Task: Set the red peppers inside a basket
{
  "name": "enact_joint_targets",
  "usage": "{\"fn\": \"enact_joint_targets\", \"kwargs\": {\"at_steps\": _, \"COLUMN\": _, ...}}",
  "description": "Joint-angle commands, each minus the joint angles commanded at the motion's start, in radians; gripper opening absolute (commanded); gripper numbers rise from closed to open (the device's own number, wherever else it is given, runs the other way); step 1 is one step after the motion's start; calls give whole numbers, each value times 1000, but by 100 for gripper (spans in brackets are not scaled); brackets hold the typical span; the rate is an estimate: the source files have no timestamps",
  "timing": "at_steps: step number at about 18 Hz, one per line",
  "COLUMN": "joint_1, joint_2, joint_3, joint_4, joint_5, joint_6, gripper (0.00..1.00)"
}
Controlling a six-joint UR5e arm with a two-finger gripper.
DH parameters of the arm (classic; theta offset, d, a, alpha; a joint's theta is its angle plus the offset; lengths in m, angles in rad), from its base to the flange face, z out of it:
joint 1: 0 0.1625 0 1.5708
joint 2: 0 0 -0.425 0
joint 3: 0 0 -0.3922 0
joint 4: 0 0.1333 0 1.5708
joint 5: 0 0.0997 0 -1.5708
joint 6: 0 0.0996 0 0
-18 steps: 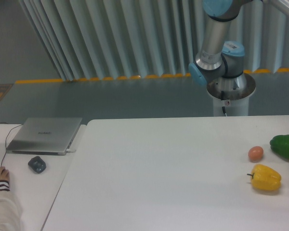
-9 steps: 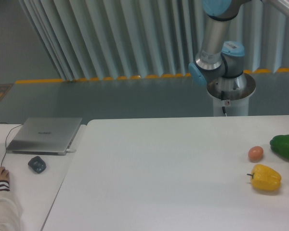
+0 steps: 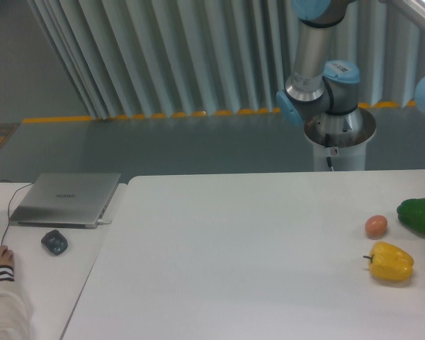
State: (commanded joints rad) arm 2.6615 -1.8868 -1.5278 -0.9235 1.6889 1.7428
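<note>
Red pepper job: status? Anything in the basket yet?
Done: nothing that shows. No red pepper and no basket are in frame. In hand: nothing visible; only the arm base and lower links show, the gripper is out of view. On the table lie a yellow pepper, a green pepper and a small orange-pink fruit. Left: the whole pick and place.

fruit (image 3: 375, 226) left of pepper (image 3: 418, 215)
</note>
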Motion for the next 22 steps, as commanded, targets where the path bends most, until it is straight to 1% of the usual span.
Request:
{"fn": "enact_joint_targets", "kwargs": {"at_steps": 3, "joint_1": -29, "joint_2": 3, "joint_3": -12, "joint_4": -5, "joint_5": 3, "joint_6": -20, "gripper": 100}}
{"fn": "enact_joint_targets", "kwargs": {"at_steps": 5, "joint_1": -55, "joint_2": 28, "joint_3": -47, "joint_4": -31, "joint_5": 9, "joint_6": -31, "gripper": 100}}
{"fn": "enact_joint_targets", "kwargs": {"at_steps": 6, "joint_1": -67, "joint_2": 31, "joint_3": -57, "joint_4": -41, "joint_5": 5, "joint_6": -48, "gripper": 100}}
{"fn": "enact_joint_targets", "kwargs": {"at_steps": 9, "joint_1": -92, "joint_2": 37, "joint_3": -52, "joint_4": -124, "joint_5": -3, "joint_6": -66, "gripper": 100}}
{"fn": "enact_joint_targets", "kwargs": {"at_steps": 11, "joint_1": -123, "joint_2": 51, "joint_3": -54, "joint_4": -170, "joint_5": -43, "joint_6": -71, "gripper": 100}}
{"fn": "enact_joint_targets", "kwargs": {"at_steps": 13, "joint_1": -140, "joint_2": 54, "joint_3": -54, "joint_4": -216, "joint_5": -116, "joint_6": -97, "gripper": 100}}
{"fn": "enact_joint_targets", "kwargs": {"at_steps": 14, "joint_1": -147, "joint_2": 54, "joint_3": -54, "joint_4": -239, "joint_5": -180, "joint_6": -109, "gripper": 100}}
{"fn": "enact_joint_targets", "kwargs": {"at_steps": 15, "joint_1": -152, "joint_2": 55, "joint_3": -55, "joint_4": -253, "joint_5": -198, "joint_6": -109, "gripper": 100}}
{"fn": "enact_joint_targets", "kwargs": {"at_steps": 18, "joint_1": -167, "joint_2": 69, "joint_3": -57, "joint_4": -288, "joint_5": -199, "joint_6": -98, "gripper": 100}}
{"fn": "enact_joint_targets", "kwargs": {"at_steps": 22, "joint_1": -207, "joint_2": 71, "joint_3": -61, "joint_4": -308, "joint_5": -193, "joint_6": -100, "gripper": 100}}
